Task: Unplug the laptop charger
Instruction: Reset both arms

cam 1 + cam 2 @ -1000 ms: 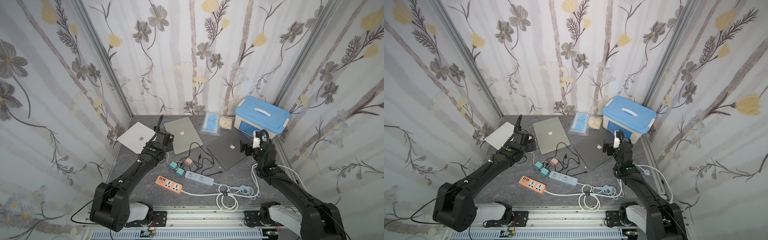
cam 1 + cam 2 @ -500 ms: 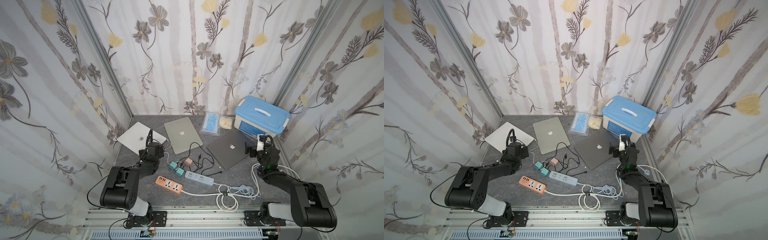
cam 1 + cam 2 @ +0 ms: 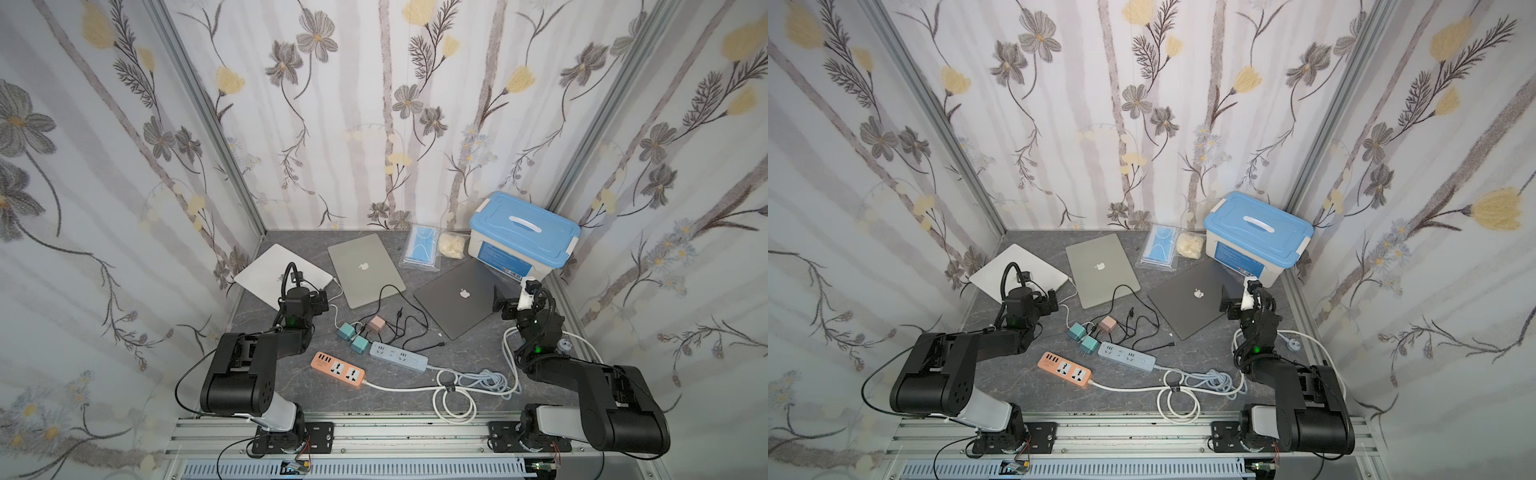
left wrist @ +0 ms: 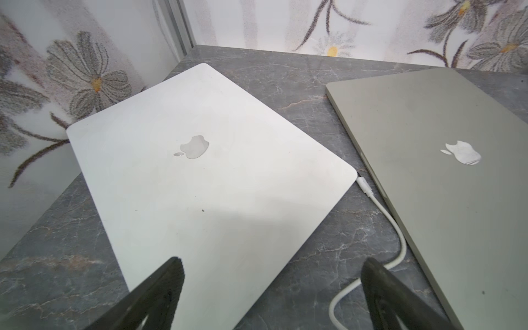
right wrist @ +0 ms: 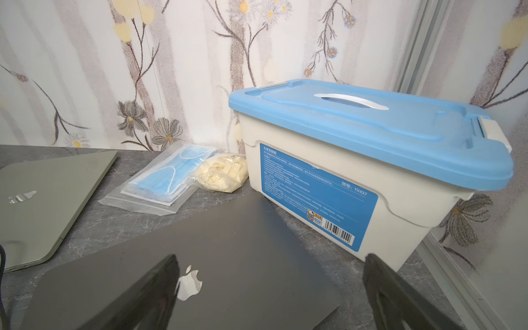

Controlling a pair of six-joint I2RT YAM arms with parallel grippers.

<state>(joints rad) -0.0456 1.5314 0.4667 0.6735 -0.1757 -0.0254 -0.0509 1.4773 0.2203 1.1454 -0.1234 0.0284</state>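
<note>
- The left gripper (image 4: 271,261) has its jaws spread as wide as they go, with nothing between them. They hover by the near edge of the white laptop (image 4: 200,171), which lies just beside the silver laptop (image 4: 457,143) on the left arm's side.
- The right gripper (image 5: 270,257) gapes just as wide and just as empty, above the dark laptop (image 5: 228,243) on the silver laptop's other side.
- In the last second both arms have folded back toward their bases, pulling each gripper a little away from the silver laptop. Nothing on the table has shifted.
- The white plug (image 4: 363,184) of the charger cable (image 4: 400,237) still meets the white laptop's corner, in the gap beside the silver laptop. It looks seated, though I cannot be sure.
- That cable trails off to the charger cubes (image 3: 345,331), which lie loose in front of the silver laptop, next to the blue power strip (image 3: 399,356).
- My reading is that the arms have backed off without taking hold of anything. If this plug is the one meant, it is not yet out, and the left gripper is the nearer one to go for it.
</note>
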